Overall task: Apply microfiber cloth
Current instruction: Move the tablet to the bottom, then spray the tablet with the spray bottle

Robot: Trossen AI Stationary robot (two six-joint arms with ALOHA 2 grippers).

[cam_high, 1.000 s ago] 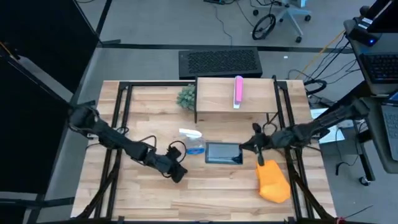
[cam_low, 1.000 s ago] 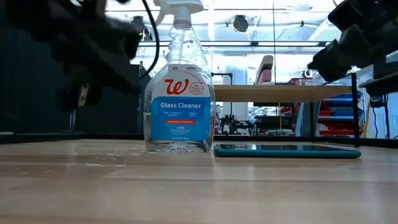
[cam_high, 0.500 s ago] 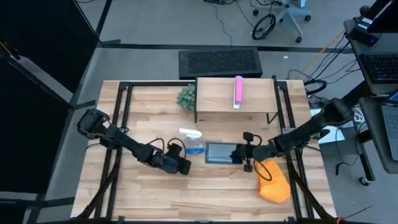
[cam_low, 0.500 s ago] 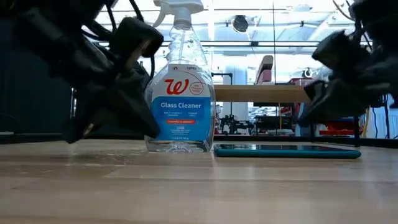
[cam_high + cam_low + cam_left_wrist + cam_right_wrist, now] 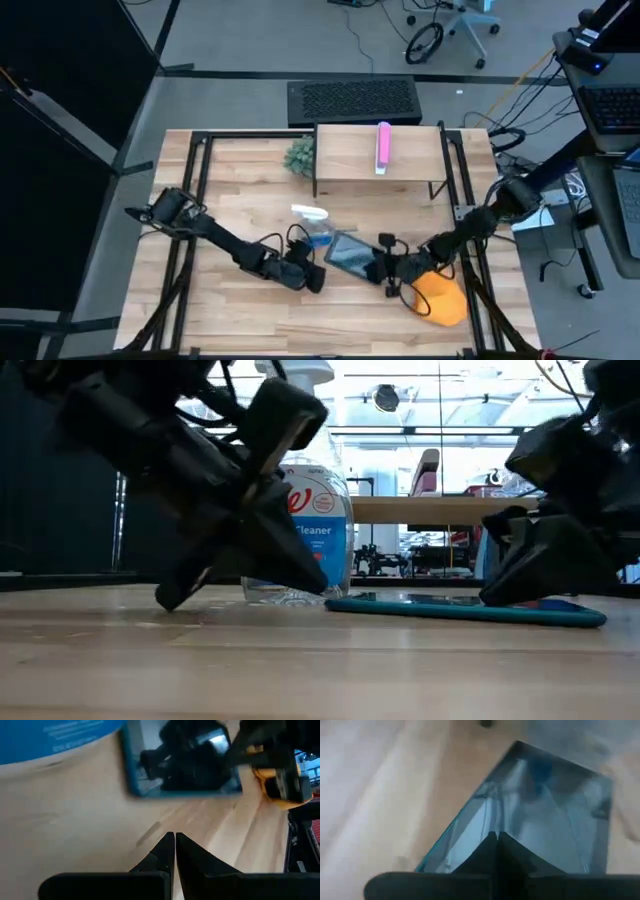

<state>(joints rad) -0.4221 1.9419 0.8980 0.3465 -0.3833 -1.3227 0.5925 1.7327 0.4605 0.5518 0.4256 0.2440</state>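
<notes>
Microfiber cloth point(image 5: 440, 298) — bright orange, bunched; near table's edge.

two dark, jointed arms trailing looped black cables — each tool ends in two black, tapered fingers.

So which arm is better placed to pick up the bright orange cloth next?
The right. Its gripper, shut, sits on the dark tablet right beside the bright orange microfiber cloth. The left gripper, also shut, is across the tablet, by the glass cleaner spray bottle.
</notes>
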